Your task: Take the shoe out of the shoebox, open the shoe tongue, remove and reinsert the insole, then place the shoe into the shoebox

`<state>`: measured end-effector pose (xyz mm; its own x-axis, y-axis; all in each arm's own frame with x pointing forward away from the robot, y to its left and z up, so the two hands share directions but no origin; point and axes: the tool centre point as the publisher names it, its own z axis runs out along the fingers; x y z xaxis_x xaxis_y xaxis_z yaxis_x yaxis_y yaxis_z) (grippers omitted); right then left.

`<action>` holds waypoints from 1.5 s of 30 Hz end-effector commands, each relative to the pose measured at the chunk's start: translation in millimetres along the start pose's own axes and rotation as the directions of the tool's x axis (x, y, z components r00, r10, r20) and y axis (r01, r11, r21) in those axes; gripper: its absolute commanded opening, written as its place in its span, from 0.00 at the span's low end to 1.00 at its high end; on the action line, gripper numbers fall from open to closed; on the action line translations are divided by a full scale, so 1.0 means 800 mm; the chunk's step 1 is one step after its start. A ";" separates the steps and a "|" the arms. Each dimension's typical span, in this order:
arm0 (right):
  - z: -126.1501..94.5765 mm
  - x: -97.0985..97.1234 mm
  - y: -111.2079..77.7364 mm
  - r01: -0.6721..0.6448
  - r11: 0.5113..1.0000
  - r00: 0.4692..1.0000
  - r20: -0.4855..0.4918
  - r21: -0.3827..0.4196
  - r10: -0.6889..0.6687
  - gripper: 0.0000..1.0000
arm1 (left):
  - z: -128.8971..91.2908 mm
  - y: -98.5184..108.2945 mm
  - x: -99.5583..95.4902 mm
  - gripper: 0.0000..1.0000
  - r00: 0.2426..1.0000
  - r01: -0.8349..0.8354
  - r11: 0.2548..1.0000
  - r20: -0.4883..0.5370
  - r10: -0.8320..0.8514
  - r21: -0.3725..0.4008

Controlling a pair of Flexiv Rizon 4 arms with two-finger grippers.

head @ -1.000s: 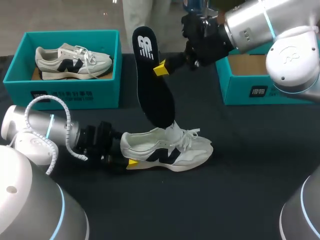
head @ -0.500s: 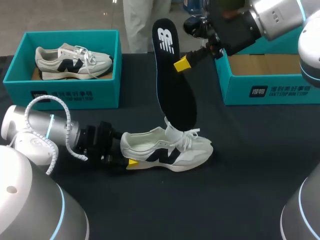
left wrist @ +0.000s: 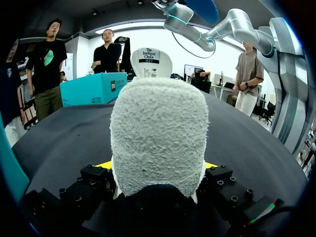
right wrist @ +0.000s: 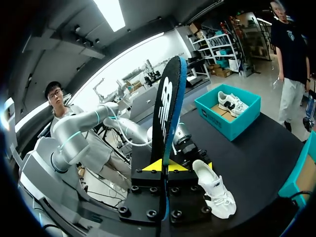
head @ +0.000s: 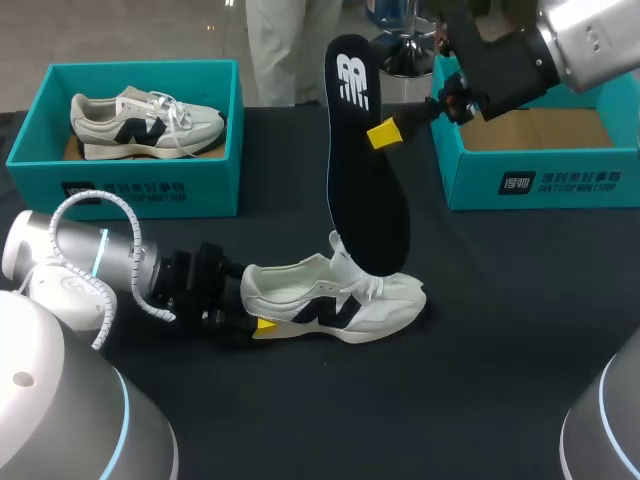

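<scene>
Right end effector is up high, both yellow tips clamped on the long black foam insole. The insole stands nearly upright, narrow end above the tips and broad end hanging well below them. In the right wrist view it shows at a slant between the fingers. Its low end is right over the laces; I cannot tell whether it touches.

Down low, the left end effector is closed on the heel of the white-and-grey lace-up shoe, a yellow tip on either side of the fuzzy heel in the left wrist view. The shoe stands on its sole on the black surface, toe pointing away from those fingers.

There is open room under and in front of the right end effector. A wide bare stretch runs from the shoe's toe to the teal cardboard shoebox, just behind that end effector, brown floor showing. A second teal box sits well beyond the left end effector, holding a matching shoe.

As for markings, there is a white logo near the insole's top, black print on both box fronts, and a printed white label on the tongue.

The right arm drops in from the far corner, wrist over the shoebox's near corner. The left arm lies low and level, fingers horizontal.
</scene>
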<state>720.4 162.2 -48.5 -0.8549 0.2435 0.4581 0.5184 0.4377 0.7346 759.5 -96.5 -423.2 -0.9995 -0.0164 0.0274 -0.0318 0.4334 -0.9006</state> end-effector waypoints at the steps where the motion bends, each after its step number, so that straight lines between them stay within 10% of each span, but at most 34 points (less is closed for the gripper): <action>1: -0.013 0.013 -0.005 -0.013 1.000 1.000 0.028 0.007 0.013 0.00 | 0.001 0.001 0.000 0.00 1.000 0.000 1.000 0.000 0.000 -0.003; 45: -0.021 0.015 -0.001 -0.004 1.000 0.998 0.057 -0.017 0.005 0.00 | 0.001 0.001 0.000 0.00 1.000 0.000 1.000 0.000 0.000 -0.003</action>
<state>708.6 147.9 -35.2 -0.8528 0.2929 0.4323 0.5210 0.4194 0.7434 759.5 -96.5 -423.2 -0.9995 -0.0164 0.0274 -0.0318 0.4334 -0.9006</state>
